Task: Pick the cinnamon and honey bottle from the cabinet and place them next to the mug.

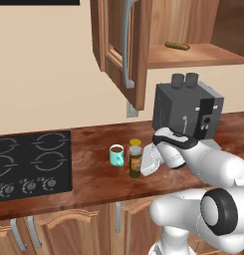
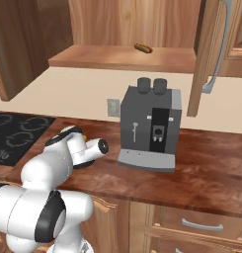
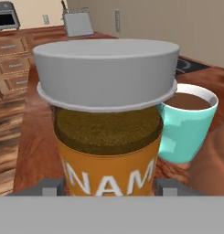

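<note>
The cabinet (image 1: 121, 45) is showing warm brown wood with visible grain, its long handle (image 1: 126, 42) looking like smooth grey metal. The counter (image 1: 88, 172) is gleaming as polished reddish wood with dark streaks. The cinnamon (image 3: 109, 137) is appearing as dark, grainy-looking contents behind a clear wall, with a matt grey cap (image 3: 105, 71) like plastic and a flat orange label. The mug (image 3: 189, 123) is looking smooth and teal, like glazed ceramic. The coffee machine (image 2: 149, 128) is wearing matt dark grey casing with a paler metallic tray. The hob (image 1: 31, 164) is shining glossy black.
</note>
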You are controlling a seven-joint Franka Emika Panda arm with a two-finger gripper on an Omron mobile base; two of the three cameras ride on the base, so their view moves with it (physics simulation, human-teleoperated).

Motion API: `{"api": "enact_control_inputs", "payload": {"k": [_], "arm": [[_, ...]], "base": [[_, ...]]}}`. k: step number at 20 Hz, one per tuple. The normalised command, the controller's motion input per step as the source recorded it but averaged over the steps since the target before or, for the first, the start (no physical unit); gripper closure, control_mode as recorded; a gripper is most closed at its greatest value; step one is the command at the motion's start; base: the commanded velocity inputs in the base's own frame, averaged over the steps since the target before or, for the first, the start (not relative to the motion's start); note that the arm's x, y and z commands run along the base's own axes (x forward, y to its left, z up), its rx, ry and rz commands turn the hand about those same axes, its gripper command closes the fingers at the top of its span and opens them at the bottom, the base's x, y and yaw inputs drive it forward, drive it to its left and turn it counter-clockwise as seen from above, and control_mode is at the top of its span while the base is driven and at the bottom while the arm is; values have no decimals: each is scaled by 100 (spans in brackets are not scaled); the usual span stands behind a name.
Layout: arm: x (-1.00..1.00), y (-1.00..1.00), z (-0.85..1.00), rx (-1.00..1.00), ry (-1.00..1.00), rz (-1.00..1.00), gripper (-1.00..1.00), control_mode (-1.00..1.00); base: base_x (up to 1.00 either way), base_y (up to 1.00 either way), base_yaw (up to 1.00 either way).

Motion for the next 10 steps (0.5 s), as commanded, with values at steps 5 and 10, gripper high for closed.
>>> {"api": "enact_control_inputs", "payload": {"k": [5,10], "arm": [[0,0,0,0,0,0,-100,-100],[0,0,6,0,0,0,-100,-100]], "base": [[0,0,0],[0,0,0]]}}
